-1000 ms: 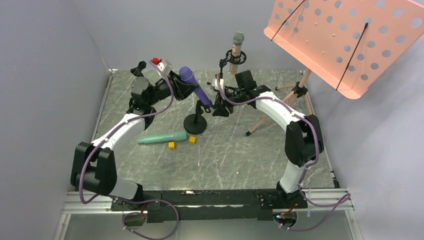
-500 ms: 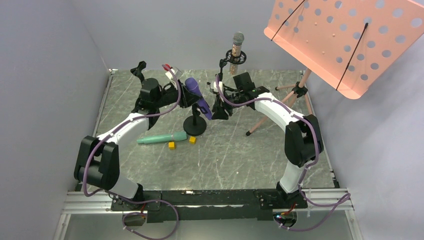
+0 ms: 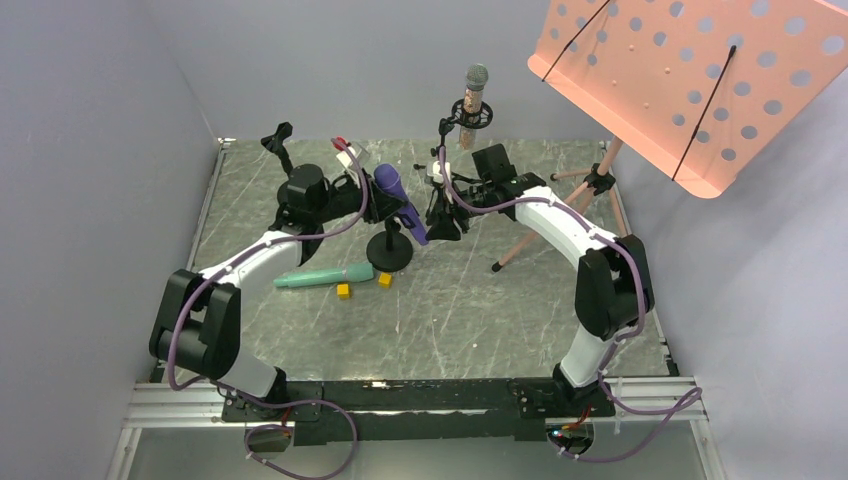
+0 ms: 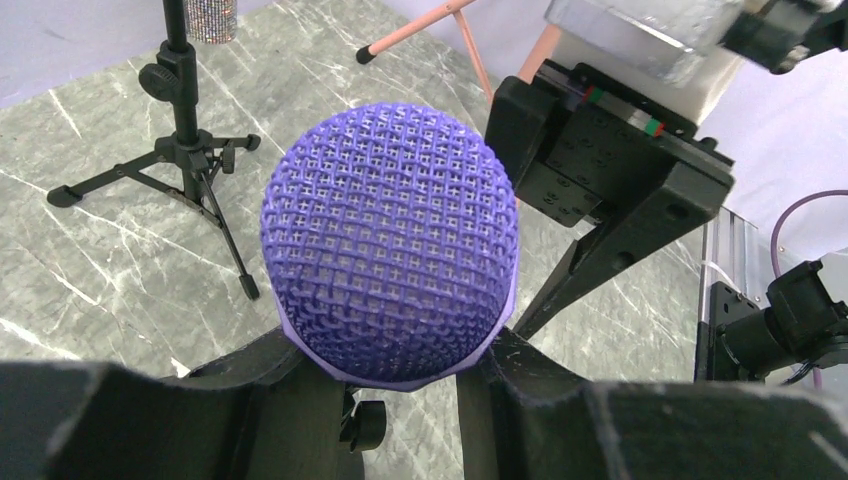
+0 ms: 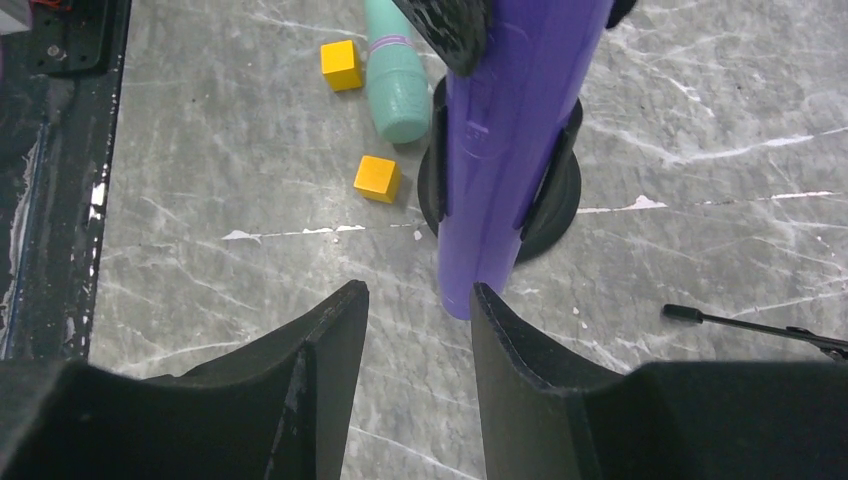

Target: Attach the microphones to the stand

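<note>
My left gripper is shut on the purple microphone just under its mesh head. The microphone slants down to the right over the round-base stand. In the right wrist view its purple body sits between the black arms of the stand's clip. My right gripper is open, with nothing in it, just short of the microphone's lower end. The teal microphone lies flat on the table. The pinkish-copper microphone stands upright in a small tripod stand at the back.
Two yellow cubes lie beside the teal microphone and the stand's base. A pink perforated music stand overhangs the back right, with its tripod legs on the table. A small black stand is at the back left.
My left gripper has carried the purple microphone right and down toward the round-base stand, tilting it steeper. My right gripper has barely moved.
</note>
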`<control>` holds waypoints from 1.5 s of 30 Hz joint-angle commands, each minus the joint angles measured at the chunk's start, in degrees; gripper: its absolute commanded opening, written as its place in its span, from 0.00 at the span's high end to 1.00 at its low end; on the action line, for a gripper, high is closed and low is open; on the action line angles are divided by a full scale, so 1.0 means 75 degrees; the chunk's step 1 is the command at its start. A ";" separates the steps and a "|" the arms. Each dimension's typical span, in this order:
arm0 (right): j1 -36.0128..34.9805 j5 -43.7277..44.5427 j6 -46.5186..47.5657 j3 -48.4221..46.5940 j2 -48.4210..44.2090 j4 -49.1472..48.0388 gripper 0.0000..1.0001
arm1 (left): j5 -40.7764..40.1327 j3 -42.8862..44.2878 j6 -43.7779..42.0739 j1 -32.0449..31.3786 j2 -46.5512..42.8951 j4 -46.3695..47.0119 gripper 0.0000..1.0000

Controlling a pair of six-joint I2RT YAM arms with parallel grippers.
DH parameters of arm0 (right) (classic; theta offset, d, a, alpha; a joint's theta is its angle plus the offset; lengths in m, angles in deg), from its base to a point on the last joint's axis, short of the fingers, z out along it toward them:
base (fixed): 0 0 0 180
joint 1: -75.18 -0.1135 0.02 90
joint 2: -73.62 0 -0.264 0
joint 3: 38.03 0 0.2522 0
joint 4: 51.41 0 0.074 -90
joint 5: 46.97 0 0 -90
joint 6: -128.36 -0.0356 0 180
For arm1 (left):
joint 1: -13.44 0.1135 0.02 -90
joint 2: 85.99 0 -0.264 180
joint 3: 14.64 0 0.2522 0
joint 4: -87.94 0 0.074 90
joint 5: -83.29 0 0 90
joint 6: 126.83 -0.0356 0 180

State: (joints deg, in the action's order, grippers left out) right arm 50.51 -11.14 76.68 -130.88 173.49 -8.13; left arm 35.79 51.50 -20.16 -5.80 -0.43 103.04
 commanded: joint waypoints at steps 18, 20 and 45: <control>0.0063 -0.0486 0.0011 0.0315 -0.0520 -0.0174 0.43 | -0.0585 -0.0188 -0.0262 0.0065 0.0416 -0.1521 0.79; 0.0083 -0.0516 0.0011 0.0326 -0.0523 -0.0164 0.42 | -0.0572 -0.0137 -0.0162 0.0070 0.0255 -0.1505 0.66; -0.0061 0.0337 -0.0093 -0.0582 -0.0372 0.0288 0.06 | -0.0732 -0.0745 -0.0204 0.0860 -0.4538 -0.3771 0.01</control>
State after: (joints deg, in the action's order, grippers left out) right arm 51.19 -11.93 75.74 -128.44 171.76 -7.48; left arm 28.60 46.69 -21.08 -2.59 -26.07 80.86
